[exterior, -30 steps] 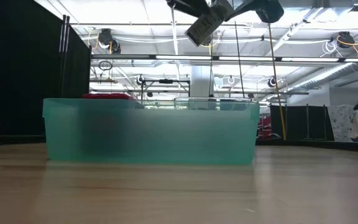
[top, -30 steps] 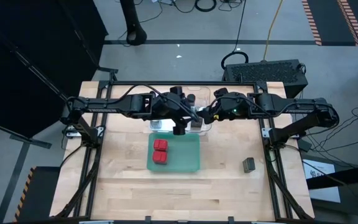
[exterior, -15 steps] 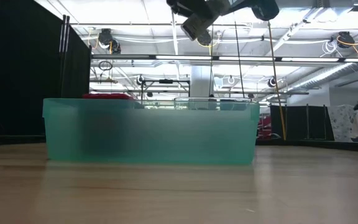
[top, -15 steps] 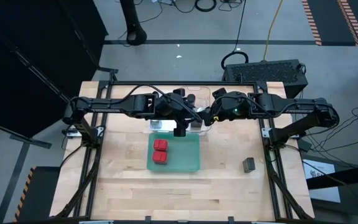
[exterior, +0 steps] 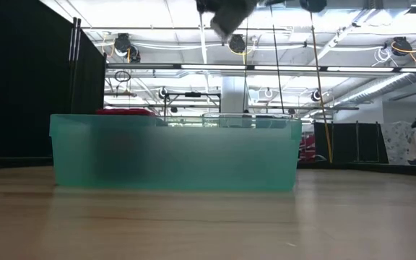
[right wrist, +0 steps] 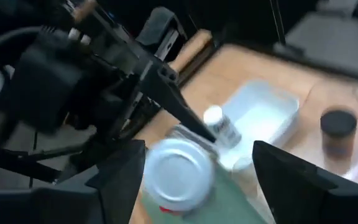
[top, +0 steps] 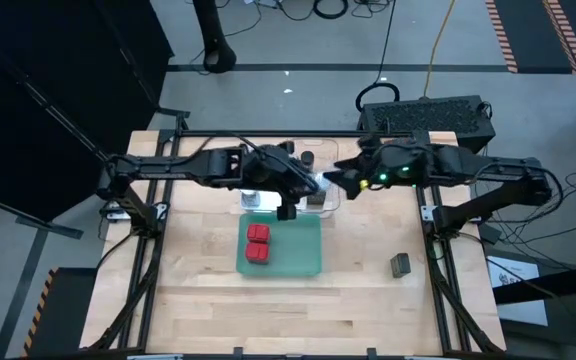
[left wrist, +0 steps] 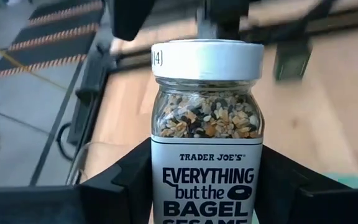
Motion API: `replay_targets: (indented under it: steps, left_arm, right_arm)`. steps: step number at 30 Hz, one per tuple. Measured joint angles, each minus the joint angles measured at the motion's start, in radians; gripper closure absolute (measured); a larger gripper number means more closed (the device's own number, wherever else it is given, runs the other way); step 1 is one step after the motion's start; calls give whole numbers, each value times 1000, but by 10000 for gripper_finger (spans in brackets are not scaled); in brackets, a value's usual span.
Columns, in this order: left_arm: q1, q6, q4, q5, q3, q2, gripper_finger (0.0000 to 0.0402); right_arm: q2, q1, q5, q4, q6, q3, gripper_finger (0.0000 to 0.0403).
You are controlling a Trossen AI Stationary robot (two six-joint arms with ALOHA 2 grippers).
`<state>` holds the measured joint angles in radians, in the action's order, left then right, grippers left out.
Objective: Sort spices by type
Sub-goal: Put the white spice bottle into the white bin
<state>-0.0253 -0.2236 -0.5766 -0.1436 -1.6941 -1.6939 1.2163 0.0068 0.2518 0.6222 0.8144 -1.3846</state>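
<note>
**Glass jar up in left claw, right claw clear**

Left claw [left wrist: 207, 163] pressed on a white-lidded jar [left wrist: 207, 118], one finger on each side of the label, held tilted in the air over the far middle of the table [top: 368, 300]. Seen from table height only as a blur [exterior: 226, 14] high above the green tray [exterior: 175, 155].

Below, toward the far edge: white tray [right wrist: 263, 115] with a second jar [right wrist: 219, 129] standing in it, likely the home for this one. Brown jar [right wrist: 339, 127] just beside that tray. Two red tins [top: 258, 243] touching each other in the left half of the green tray, mid-table.

Right claw [top: 338, 181] spread wide just beside the jar, touching nothing.

Grey tin [top: 400, 264] alone near the right edge, well apart from the trays.

Handling, as a guess: glass, so stiff, smooth, breakable, fairly heavy when this full. Best gripped on the paper label at mid-body, not on the lid. Lower gently and set down flat beside its twin before opening
</note>
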Motion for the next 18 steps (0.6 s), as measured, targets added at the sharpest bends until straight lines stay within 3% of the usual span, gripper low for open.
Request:
replay_targets:
  steps: [8, 14, 18]
  left_arm:
    - [-44, 66, 201, 189, 0, 148, 200]
    - [-52, 88, 308, 223, -1, 191, 200]
    - [-64, 110, 404, 332, 1, 180, 200]
  right_arm:
    - [-102, 70, 68, -62, -277, 0, 118]
    - [-34, 143, 76, -244, -582, -2, 118]
    - [21, 141, 128, -347, -682, 1, 118]
